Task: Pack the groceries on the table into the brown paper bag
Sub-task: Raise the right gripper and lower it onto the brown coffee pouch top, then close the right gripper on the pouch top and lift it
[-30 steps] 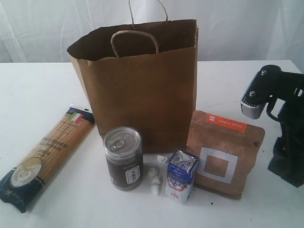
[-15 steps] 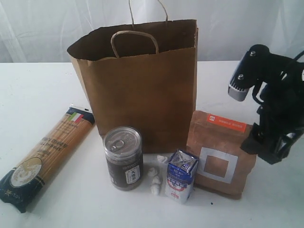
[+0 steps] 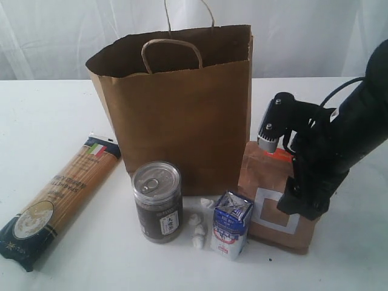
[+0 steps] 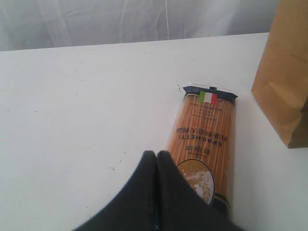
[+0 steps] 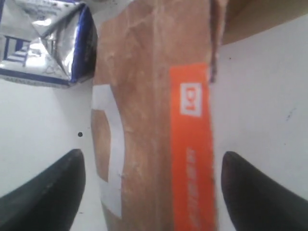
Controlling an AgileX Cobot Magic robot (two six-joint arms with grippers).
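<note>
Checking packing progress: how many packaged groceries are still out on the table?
4: spaghetti packet lying left of the brown paper bag; dark can and mini carton standing in front of it; brown pouch at front right. More may be hidden inside or behind the bag.

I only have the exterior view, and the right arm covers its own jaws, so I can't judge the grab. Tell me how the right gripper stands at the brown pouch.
Observer: In the right wrist view the right gripper is wide open, with one of its fingers on each side of the brown pouch. A strip of table shows between each finger and the pouch.
Operator: Report the left gripper too; it is outside my picture.
Observer: The left gripper is shut and empty, above the table beside the spaghetti packet.
</note>
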